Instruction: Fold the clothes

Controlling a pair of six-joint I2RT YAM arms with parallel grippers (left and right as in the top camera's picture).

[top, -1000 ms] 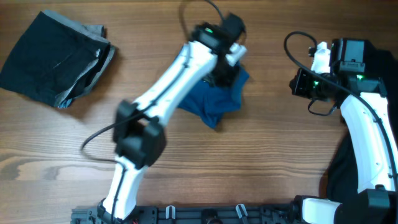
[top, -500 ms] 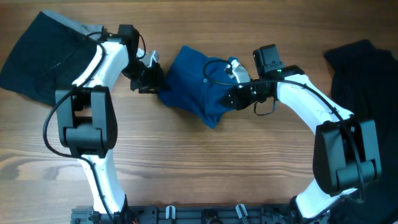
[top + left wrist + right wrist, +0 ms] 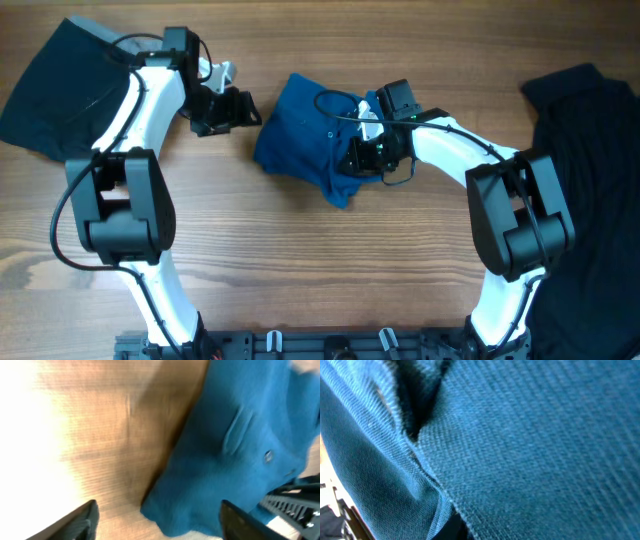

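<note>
My left claw [image 3: 248,108] stands wide apart and holds nothing. In the left wrist view its two dark fingertips [image 3: 82,520] sit at the lower corners, with bare wood and the near edge of the blue garment [image 3: 235,445] between them. From overhead this claw hovers just beside the garment's left edge, and I cannot tell whether it touches the cloth. A small button [image 3: 268,456] shows on the fabric ahead of it.

My right claw [image 3: 358,160] is down on the right part of the blue garment [image 3: 305,135], pressed into its folds. The right wrist view is filled with blue weave [image 3: 530,435] and one dark crease, and my fingers do not show there, so I cannot tell how far this claw is parted or whether it grips the cloth.

The blue garment lies crumpled near the middle of the counter [image 3: 300,260], between my two claws. A dark folded garment [image 3: 70,85] rests at the far left corner, well apart from it. A black garment [image 3: 580,120] is spread along the right edge.
</note>
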